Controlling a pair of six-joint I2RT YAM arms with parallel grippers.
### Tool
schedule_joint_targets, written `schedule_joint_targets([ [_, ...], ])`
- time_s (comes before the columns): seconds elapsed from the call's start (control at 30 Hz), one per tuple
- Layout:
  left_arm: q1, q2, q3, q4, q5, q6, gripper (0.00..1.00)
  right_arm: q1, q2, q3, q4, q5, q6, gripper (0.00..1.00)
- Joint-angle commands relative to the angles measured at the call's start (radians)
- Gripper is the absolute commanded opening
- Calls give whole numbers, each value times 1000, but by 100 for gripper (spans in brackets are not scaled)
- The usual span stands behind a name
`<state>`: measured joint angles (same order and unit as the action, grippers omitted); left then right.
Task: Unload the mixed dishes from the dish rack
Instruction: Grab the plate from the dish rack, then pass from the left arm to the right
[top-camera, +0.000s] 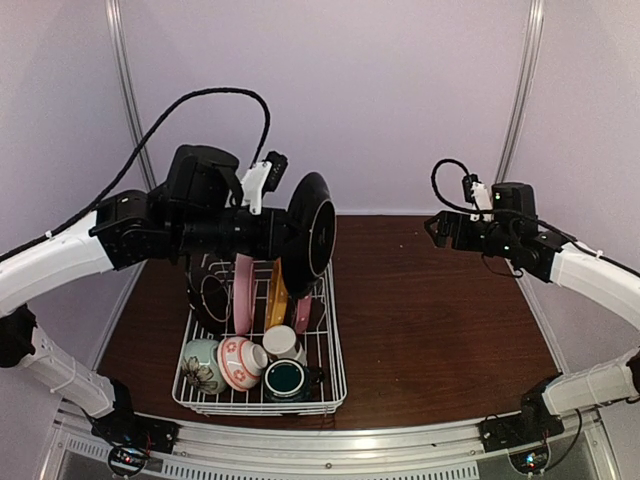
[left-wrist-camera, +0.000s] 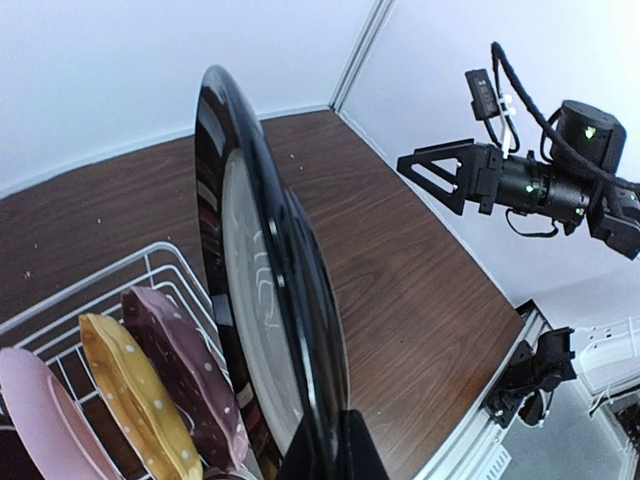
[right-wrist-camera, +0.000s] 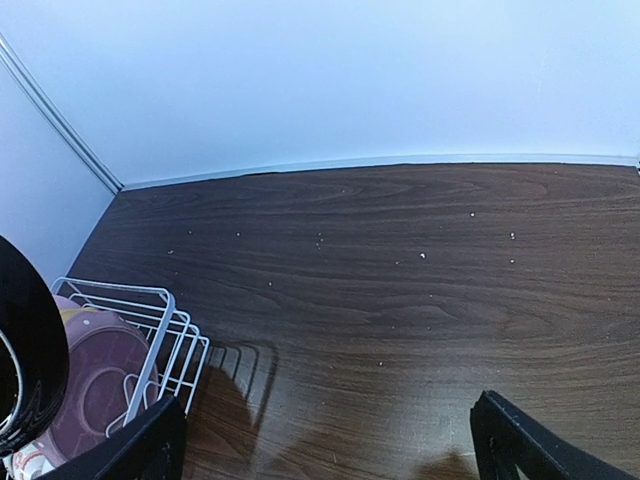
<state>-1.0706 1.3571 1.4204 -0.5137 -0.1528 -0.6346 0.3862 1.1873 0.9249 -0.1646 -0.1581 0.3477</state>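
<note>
Our L arm (top-camera: 55, 262) reaches up & inward from the L side, wrist approx. level. L gripper (top-camera: 288, 243) is pinched tight on the rim of a black plate (top-camera: 315, 220). R arm (top-camera: 598, 277) is raised too, forearm pointing inward. R gripper (top-camera: 437, 228) is spread wide w/ nothing between its fingers (right-wrist-camera: 520, 445).

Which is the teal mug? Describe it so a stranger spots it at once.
Find the white wire dish rack on the brown table. At its end nearest the robot, the teal mug sits rightmost. It alone is dark teal; the floral bowl beside it is pink and white.
</note>
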Motion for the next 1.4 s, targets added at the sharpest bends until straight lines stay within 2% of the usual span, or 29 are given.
schedule_joint_targets([
  [0.0,3,-38,96,192,-35,243,0,2,-22,51,-19,16,10,100],
  [0.33,3,7,101,300,63,499,0,2,-137,111,-116,49,9,100],
  [0.57,0,15,22,321,66,815,0,2,-148,240,-329,-5,-63,100],
  [0.77,-63,-28,-150,449,-53,1081,0,2,-153,307,-427,-115,-62,100],
  [1.0,-187,17,-219,561,-279,1368,0,2,-141,354,-523,-215,-42,100],
  [1.1,-216,29,-233,611,-334,1451,0,2,-129,390,-557,-257,-37,100],
  [1.37,-277,35,-322,813,-426,1740,0,8,-107,312,-474,-405,97,100],
])
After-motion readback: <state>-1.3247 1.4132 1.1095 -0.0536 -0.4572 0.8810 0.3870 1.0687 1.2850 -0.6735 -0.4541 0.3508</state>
